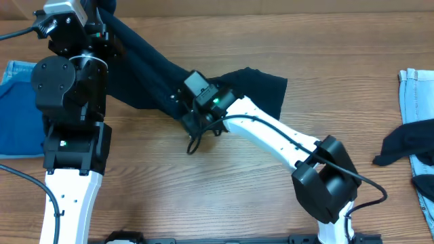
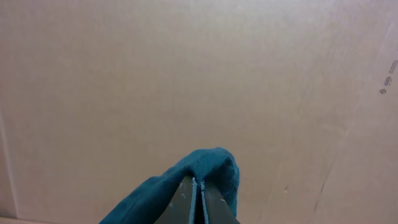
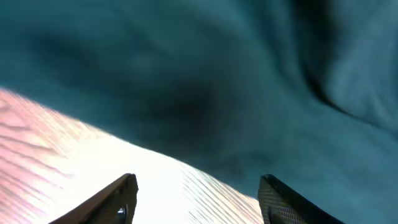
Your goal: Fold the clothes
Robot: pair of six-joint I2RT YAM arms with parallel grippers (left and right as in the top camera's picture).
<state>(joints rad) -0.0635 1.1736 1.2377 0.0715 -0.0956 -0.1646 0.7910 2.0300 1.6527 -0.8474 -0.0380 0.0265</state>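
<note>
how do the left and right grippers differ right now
The left gripper is shut, pinching a fold of the dark garment; the right gripper is open, holding nothing. The left gripper faces a cardboard wall, cloth raised; the right gripper points at the table by the garment's edge. Both are at the same garment.

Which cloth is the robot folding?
Look at the middle of the wooden table. The dark cloth stretches from there toward the far left corner. Only it is pinched by the left claw; the blue cloth and jeans lie at the edges.
</note>
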